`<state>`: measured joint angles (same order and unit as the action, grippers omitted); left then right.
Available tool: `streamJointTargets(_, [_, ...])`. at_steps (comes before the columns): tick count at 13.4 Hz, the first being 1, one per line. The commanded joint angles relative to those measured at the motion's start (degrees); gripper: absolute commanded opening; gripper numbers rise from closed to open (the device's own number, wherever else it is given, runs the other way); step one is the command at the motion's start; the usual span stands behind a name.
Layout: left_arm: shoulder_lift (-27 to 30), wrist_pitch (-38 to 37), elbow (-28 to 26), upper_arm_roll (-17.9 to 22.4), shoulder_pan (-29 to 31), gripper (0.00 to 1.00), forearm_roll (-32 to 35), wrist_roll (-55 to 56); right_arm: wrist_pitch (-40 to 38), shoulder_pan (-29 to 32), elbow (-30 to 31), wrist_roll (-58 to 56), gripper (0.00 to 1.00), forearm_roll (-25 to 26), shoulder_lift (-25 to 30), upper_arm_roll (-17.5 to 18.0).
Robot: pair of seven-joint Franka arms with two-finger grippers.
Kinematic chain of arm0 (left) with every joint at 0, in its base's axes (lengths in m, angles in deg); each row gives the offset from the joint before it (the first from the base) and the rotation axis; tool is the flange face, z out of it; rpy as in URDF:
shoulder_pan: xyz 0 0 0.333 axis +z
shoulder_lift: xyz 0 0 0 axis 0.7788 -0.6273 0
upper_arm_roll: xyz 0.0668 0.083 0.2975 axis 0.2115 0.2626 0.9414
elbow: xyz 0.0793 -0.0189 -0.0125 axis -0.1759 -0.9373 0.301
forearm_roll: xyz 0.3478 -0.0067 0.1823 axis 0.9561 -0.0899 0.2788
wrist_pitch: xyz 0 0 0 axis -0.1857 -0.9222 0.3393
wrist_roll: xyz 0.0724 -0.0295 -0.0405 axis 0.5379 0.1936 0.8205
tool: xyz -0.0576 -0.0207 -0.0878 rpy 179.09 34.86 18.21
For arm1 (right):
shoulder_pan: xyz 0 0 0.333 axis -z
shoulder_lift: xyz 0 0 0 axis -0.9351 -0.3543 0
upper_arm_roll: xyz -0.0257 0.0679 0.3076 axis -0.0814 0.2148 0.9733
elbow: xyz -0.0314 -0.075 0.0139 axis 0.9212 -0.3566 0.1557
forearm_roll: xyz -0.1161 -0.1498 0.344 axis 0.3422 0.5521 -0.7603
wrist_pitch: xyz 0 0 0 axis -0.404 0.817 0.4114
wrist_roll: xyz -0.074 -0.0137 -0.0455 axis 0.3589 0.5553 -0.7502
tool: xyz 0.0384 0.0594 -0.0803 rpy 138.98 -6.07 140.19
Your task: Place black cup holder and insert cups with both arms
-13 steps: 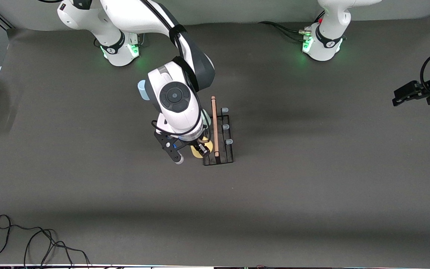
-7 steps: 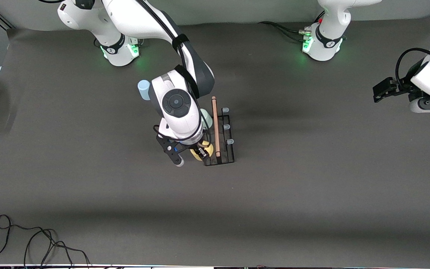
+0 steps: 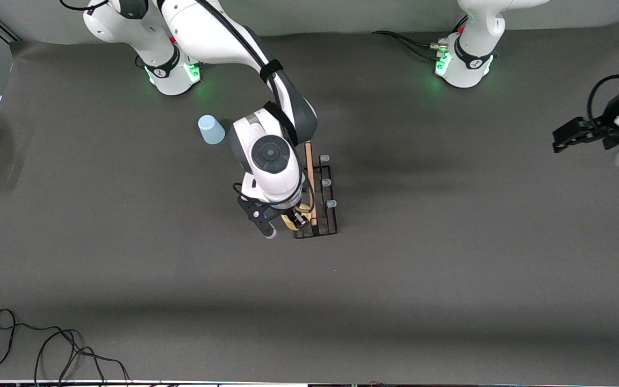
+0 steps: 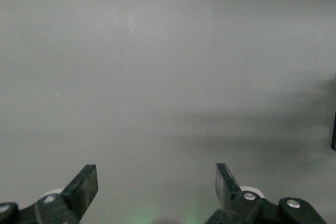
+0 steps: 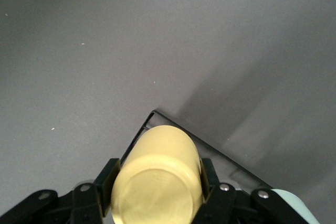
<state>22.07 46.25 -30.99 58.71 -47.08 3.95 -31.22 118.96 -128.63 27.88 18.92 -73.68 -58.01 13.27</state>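
The black cup holder point(image 3: 324, 217) stands mid-table with its wooden rod handle point(image 3: 308, 172) on top. My right gripper point(image 3: 294, 218) is shut on the yellow cup point(image 3: 289, 220) and holds it over the rack's end nearest the front camera. In the right wrist view the yellow cup point(image 5: 157, 177) sits between the fingers point(image 5: 106, 178), over a rack corner point(image 5: 153, 113), with a pale green cup point(image 5: 292, 206) beside it. The light blue cup point(image 3: 211, 129) stands upside down on the table, farther from the front camera than the rack. My left gripper point(image 3: 567, 134) is open and empty, over the table's edge at the left arm's end.
Three pale-tipped pegs point(image 3: 326, 183) stand free on the rack's side toward the left arm. A black cable point(image 3: 46, 344) lies at the table's near corner at the right arm's end. The left wrist view shows only bare grey mat point(image 4: 168, 77).
My right gripper has lowered the yellow cup over the rack's near end. The left arm has swung in and back out at its end of the table.
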Motion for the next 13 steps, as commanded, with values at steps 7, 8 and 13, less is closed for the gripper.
streamJointTargets(7, [0.2,-2.8,3.8,0.2,0.4,1.00,0.5,-0.5,-16.8,3.7,-6.1,-5.0,1.00,0.9,11.0,-1.4])
streamJointTargets(8, [0.0,-2.7,3.8,0.2,0.4,1.00,0.9,-0.5,-19.7,3.7,-5.8,-8.2,1.00,0.9,14.0,-1.7])
streamJointTargets(13, [-1.3,-1.9,3.2,0.4,1.0,1.00,3.4,-1.1,-31.0,3.2,-0.2,-36.7,1.00,9.7,27.7,-6.4])
